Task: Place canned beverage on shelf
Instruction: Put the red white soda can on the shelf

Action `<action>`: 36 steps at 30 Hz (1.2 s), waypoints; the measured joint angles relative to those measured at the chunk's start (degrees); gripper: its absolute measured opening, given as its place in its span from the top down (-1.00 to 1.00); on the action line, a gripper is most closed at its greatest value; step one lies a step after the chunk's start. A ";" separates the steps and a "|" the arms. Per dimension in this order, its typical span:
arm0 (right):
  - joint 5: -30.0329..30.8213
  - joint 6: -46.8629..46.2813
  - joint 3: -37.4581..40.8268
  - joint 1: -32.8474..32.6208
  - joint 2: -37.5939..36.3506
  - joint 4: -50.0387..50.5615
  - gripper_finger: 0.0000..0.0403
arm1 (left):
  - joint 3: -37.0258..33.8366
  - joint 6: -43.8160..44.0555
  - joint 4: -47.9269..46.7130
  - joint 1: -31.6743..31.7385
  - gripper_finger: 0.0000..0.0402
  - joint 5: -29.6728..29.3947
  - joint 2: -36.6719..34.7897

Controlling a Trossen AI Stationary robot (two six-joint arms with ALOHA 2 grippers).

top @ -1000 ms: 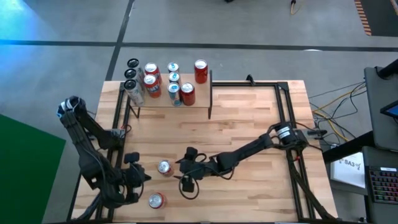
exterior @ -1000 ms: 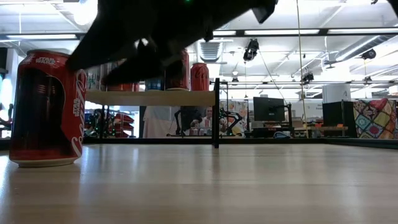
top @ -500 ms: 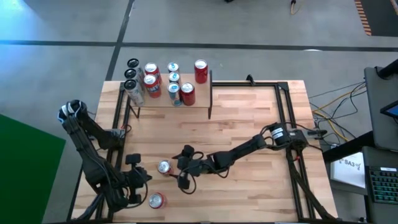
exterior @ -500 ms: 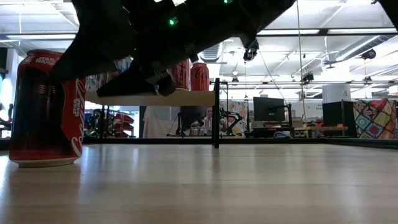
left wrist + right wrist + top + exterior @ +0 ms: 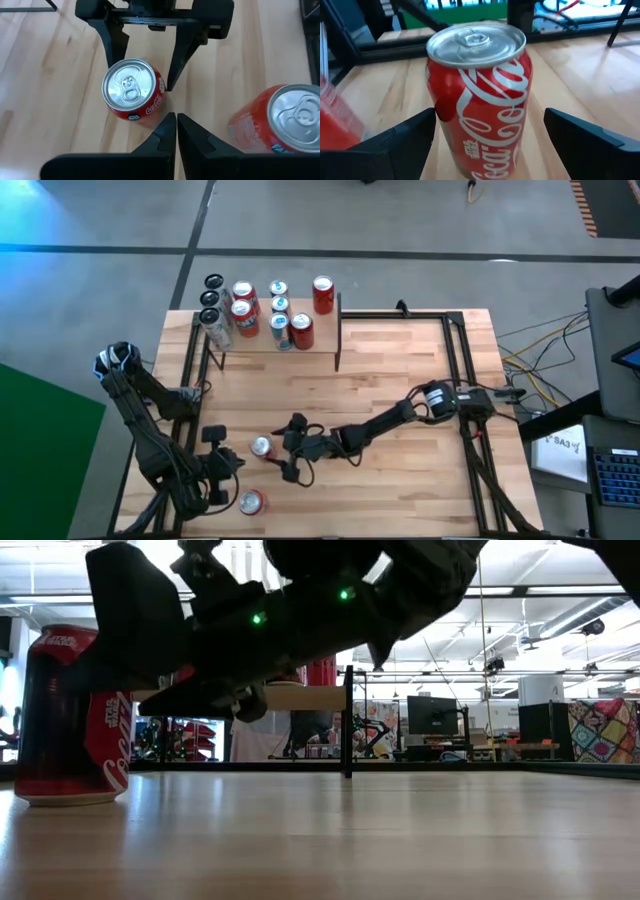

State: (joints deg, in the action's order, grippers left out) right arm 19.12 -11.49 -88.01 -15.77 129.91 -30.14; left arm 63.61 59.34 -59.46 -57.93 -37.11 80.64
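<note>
Since the earlier frame the right gripper (image 5: 283, 459) has advanced leftward across the table (image 5: 400, 390), and its fingers now stand on either side of a red Coca-Cola can (image 5: 261, 447).

Left to right in the high view: the left arm waits at the near left corner, elbow raised, wrist turned inward. Its left gripper (image 5: 222, 465) is closed on nothing, fingertips pressed together in the left wrist view. A second red can (image 5: 251, 501) stands just beside it, at the table's near edge.

The Coca-Cola can stands upright, long axis vertical, silver lid and pull tab facing up, on the tabletop well short of the shelf (image 5: 318, 340). In the right wrist view the can (image 5: 479, 95) sits between the two widely spread fingers (image 5: 395, 145), right up against the left one's tip; only the right one shows a clear gap.

The right arm reaches low and nearly flat from its base at the right edge, extended leftward.

Several cans stand upright on the shelf at the far left corner.
</note>
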 joint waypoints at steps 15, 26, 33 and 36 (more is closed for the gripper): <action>-2.04 3.60 0.00 0.99 2.47 -4.96 -0.78 | -1.38 1.36 -3.86 0.14 1.00 -4.50 -0.09; -2.75 7.63 -2.41 1.89 2.51 -5.71 -0.78 | -3.96 2.70 -4.53 0.95 1.00 -6.01 -0.10; -3.02 7.65 -2.60 2.26 2.51 -5.74 -0.69 | -3.98 2.72 -4.42 0.94 1.00 -7.00 -0.11; -4.00 7.69 -2.60 2.29 2.51 -5.76 -0.56 | -3.98 2.72 -4.40 0.94 1.00 -7.54 -0.11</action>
State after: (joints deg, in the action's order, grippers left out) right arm 15.12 -3.79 -90.61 -13.48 132.42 -35.90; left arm 59.64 62.06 -63.85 -56.99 -44.64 80.53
